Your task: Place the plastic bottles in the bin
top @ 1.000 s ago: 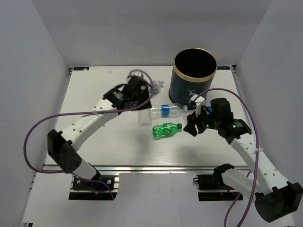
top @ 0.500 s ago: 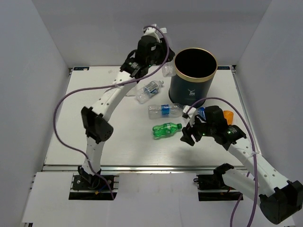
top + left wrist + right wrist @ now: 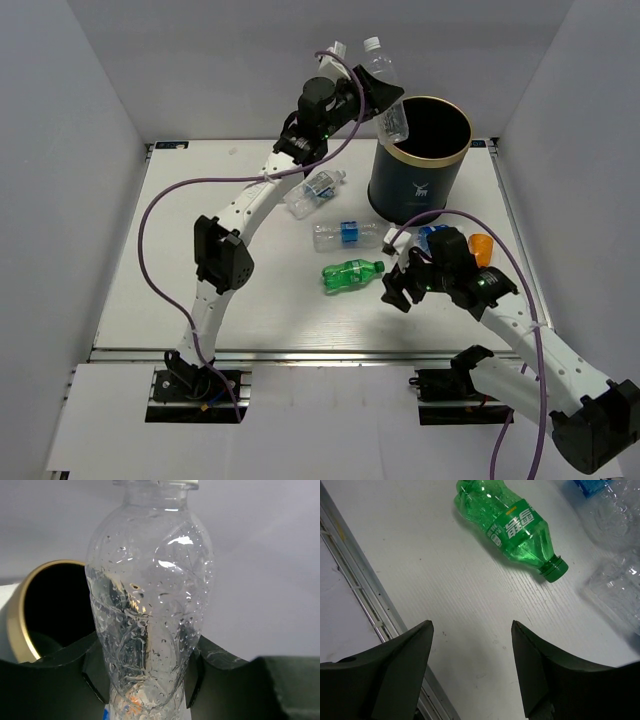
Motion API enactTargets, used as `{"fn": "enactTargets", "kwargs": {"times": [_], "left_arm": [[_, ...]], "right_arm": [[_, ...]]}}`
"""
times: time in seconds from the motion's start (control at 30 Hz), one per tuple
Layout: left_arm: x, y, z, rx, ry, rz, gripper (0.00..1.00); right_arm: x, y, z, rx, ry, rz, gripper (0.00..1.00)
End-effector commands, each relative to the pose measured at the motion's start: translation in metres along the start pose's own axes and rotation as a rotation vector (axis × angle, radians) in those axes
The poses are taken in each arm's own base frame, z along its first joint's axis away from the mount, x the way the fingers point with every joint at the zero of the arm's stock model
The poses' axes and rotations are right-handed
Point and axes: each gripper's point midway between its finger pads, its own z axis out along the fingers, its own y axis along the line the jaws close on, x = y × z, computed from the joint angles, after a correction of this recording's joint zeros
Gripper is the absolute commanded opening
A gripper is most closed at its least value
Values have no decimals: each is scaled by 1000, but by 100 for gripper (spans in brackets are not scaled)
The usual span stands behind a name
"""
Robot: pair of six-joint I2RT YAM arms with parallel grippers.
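From above: grasping a clear plastic water bottle (image 3: pixel 392 118) with the left hand (image 3: pixel 370 95), dark navy gold-rimmed cylindrical bin (image 3: pixel 415 185) just right of it. Left wrist: clenched round the bottle, bin beyond-left. Right wrist: keeping the right hand (image 3: pixel 472 665) released, green plastic soda bottle (image 3: pixel 512 522) lying ahead on the white tabletop (image 3: pixel 420 555)

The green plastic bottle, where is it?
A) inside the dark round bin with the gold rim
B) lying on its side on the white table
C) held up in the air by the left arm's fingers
B: the green plastic bottle lies on its side on the white table; the left arm's fingers grip a clear plastic bottle instead.
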Motion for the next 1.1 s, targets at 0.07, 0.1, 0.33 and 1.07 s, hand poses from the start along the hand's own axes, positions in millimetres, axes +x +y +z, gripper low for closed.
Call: {"fn": "enactTargets", "kwargs": {"times": [0.07,0.1,0.33,1.07], "left_arm": [[-27,-51,-4,167,-74,-80,16],[-34,-59,-3,202,-101,-85,17],[-18,-41,22,242,-172,-141,28],[19,19,16,-36,-44,85,99]], "right_arm": [[-4,-1,4,-7,-3,-10,70],[-4,-1,4,-4,-2,-9,70],[-3,-6,3,33,12,20,70],[-6,-11,6,56,-4,40,71]]}}
